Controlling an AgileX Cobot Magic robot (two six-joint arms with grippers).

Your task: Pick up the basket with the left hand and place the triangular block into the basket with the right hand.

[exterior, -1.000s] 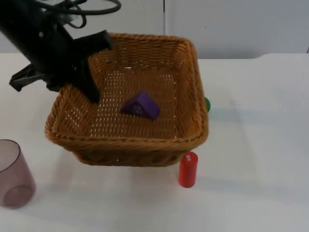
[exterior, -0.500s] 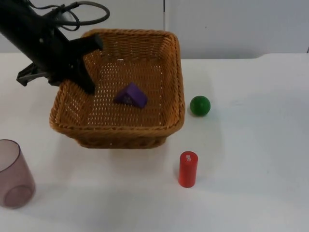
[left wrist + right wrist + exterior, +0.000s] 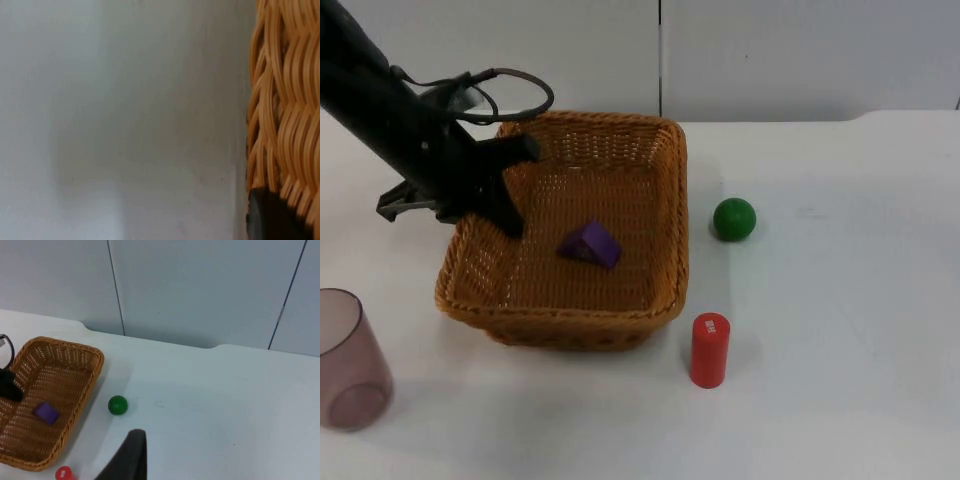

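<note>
The woven wicker basket (image 3: 665, 200) sits left of the table's centre, level, low over the table or on it; I cannot tell which. The purple triangular block (image 3: 588, 243) lies on the basket's floor near its middle. My left gripper (image 3: 472, 213) is shut on the basket's left rim, one finger (image 3: 507, 205) inside the wall and the other outside. In the left wrist view the wicker wall (image 3: 285, 100) stands right against a fingertip (image 3: 265, 215). My right gripper (image 3: 131, 457) hangs high over the table, right of the basket (image 3: 75, 390), looking down on the block (image 3: 46, 412).
A green ball (image 3: 734, 218) lies just right of the basket. A red cylinder (image 3: 710, 349) stands upright off the basket's front right corner. A translucent purple cup (image 3: 345, 360) stands at the front left. Open white table extends to the right.
The left gripper has lowered the basket, with the block in it, down and slightly left. The green ball, earlier hidden behind the rim, is in full view.
</note>
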